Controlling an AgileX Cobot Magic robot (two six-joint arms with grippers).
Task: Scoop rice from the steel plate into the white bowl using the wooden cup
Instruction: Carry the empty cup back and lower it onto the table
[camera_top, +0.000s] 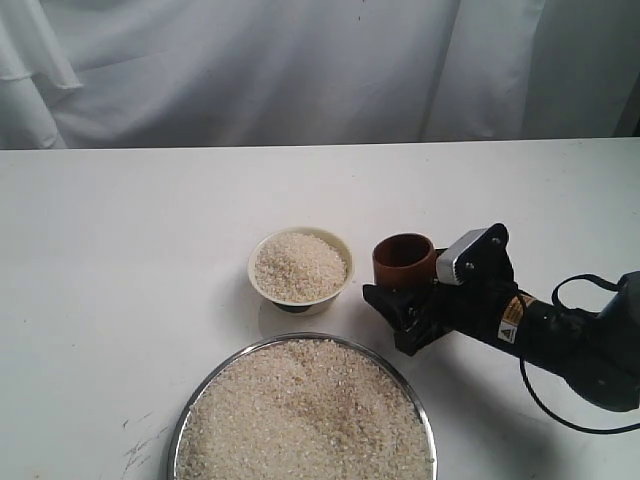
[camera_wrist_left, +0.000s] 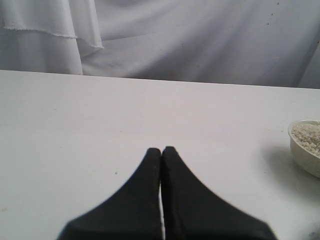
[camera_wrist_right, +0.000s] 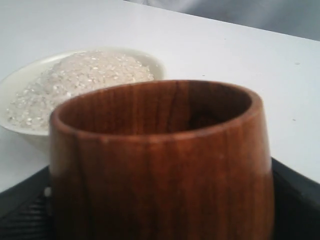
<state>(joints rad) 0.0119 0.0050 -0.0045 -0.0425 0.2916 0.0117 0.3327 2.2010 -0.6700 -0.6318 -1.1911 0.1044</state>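
The wooden cup (camera_top: 404, 258) stands upright just right of the white bowl (camera_top: 341, 244), with my right gripper (camera_top: 398, 295) shut on its lower body. In the right wrist view the cup (camera_wrist_right: 165, 160) fills the frame with a dark inside that shows no grains, and black fingers (camera_wrist_right: 295, 200) flank it. The bowl (camera_wrist_right: 20, 75) behind it is heaped with rice (camera_wrist_right: 85, 75). The steel plate (camera_top: 196, 392) at the front holds a wide bed of rice (camera_top: 305, 415). My left gripper (camera_wrist_left: 161, 150) is shut on nothing above bare table, with the bowl (camera_wrist_left: 305, 155) off to one side.
A white table (camera_top: 120, 250) carries everything, backed by a white curtain (camera_top: 300, 70). The right arm (camera_top: 570, 340) and its cable lie over the table's right side. The plate runs past the front edge of the exterior view.
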